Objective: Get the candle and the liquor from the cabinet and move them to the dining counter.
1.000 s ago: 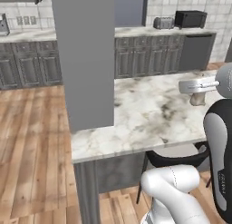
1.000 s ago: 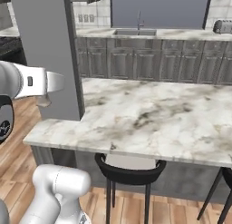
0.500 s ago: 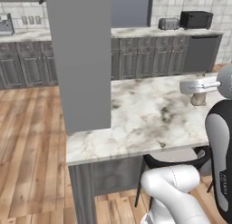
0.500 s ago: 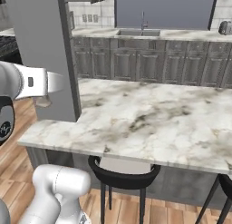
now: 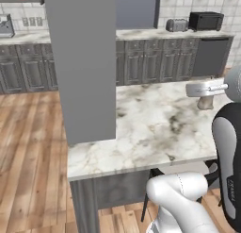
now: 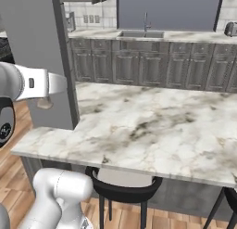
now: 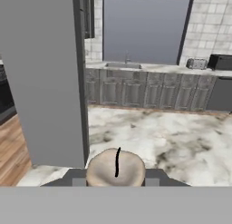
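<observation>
Holding the candle (image 7: 116, 168) at the bottom middle of the hand view, our hand (image 7: 116, 181) is clamped on its sides, up over the near edge of the marble worktop (image 6: 152, 126). We think it is light, stiff and a bit slippery, so gripping low on its body seems best. A big grey pillar (image 5: 82, 62) stands close on the left, and a black stool (image 6: 122, 184) sits below.
</observation>
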Motion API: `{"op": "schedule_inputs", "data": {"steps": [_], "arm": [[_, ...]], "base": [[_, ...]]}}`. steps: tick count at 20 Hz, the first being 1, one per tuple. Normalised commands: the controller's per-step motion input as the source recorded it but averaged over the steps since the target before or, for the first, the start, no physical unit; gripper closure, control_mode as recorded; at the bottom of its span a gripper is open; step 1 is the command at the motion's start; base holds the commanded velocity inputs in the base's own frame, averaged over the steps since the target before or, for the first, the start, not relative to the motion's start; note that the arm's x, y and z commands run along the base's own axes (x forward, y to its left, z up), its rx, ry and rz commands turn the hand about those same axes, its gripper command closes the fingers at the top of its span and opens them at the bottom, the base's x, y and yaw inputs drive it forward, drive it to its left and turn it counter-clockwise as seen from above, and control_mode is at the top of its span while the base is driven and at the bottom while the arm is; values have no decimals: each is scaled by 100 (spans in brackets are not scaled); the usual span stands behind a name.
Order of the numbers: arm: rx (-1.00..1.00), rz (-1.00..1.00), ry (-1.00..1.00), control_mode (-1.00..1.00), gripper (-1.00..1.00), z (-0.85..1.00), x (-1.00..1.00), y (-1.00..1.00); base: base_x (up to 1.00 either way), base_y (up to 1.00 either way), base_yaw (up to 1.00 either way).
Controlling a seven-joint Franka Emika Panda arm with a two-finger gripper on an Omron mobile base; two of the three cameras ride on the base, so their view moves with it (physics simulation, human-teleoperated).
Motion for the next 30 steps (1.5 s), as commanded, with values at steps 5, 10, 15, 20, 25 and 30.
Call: {"op": "schedule_inputs", "data": {"steps": [5, 10, 15, 20, 25, 30], "arm": [[0, 8, 0, -100, 100, -5, 19, -42], [0, 36, 0, -100, 100, -51, 39, -77], [0, 32, 6, -100, 100, -60, 90, -38], [0, 34, 3, -100, 100, -59, 67, -39], [0, 25, 2, -100, 100, -59, 67, -8], [0, 20, 0, -100, 100, -66, 60, -1]], "base": [[13, -18, 1], [0, 0, 0], [0, 0, 0], [0, 0, 0], [0, 0, 0], [0, 0, 0]]}}
